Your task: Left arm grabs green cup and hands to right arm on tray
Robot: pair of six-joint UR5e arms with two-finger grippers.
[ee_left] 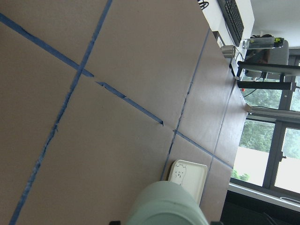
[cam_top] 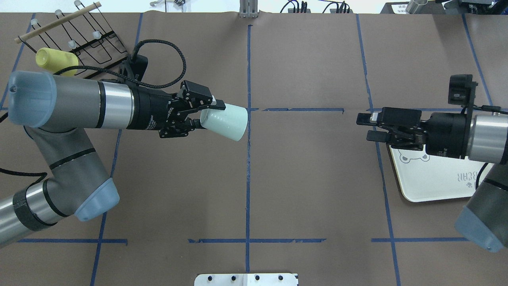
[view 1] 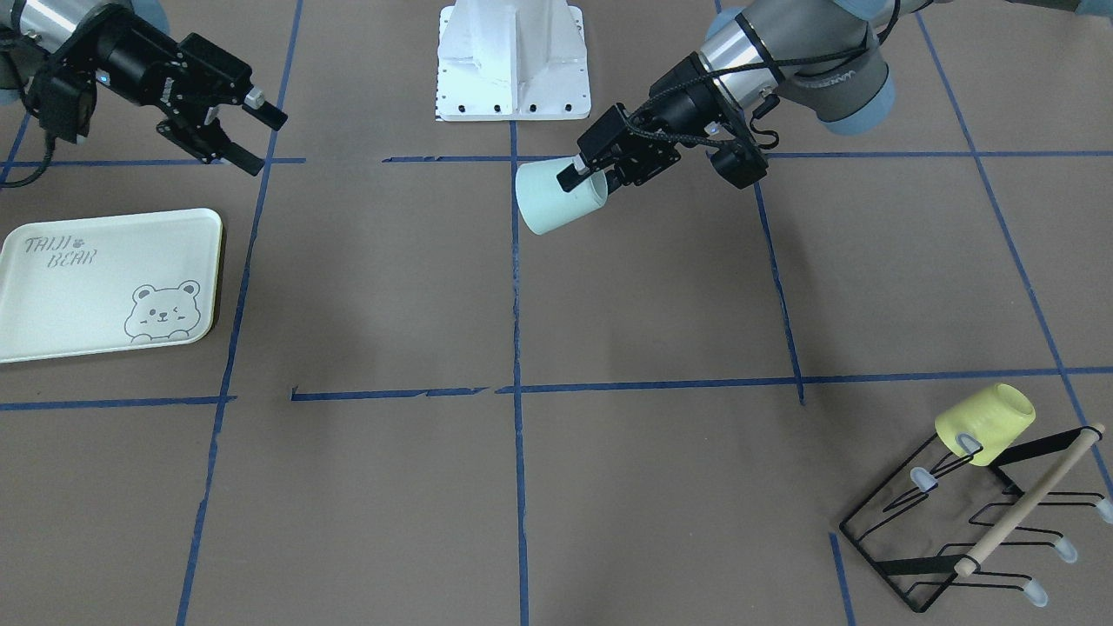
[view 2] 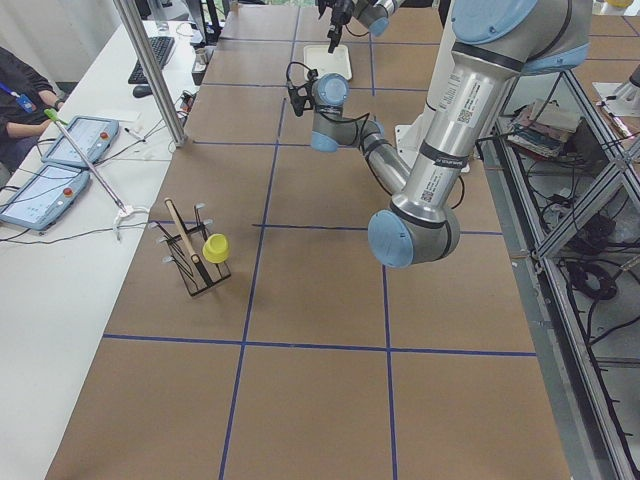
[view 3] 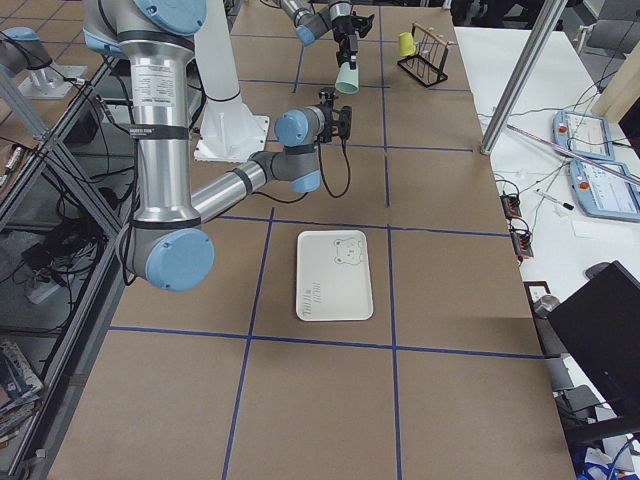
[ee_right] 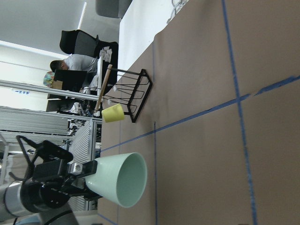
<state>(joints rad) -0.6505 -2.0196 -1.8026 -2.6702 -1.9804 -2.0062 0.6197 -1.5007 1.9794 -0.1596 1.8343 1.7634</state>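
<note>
Inside closed left tool (cam_top: 206, 116), green cup (cam_top: 228, 122)

Premises are presenting as a robotics laboratory: a left arm (cam_top: 71, 105) and a right arm (cam_top: 488, 137) are reaching out from a white base (view 1: 513, 61) over a paper-covered surface (view 1: 661, 287) bearing a blue tape grid (view 1: 518, 348); teach pendants (view 2: 38, 197) are lying on a side bench (view 2: 60, 300), where an operator (view 2: 20, 88) is sitting.
</note>
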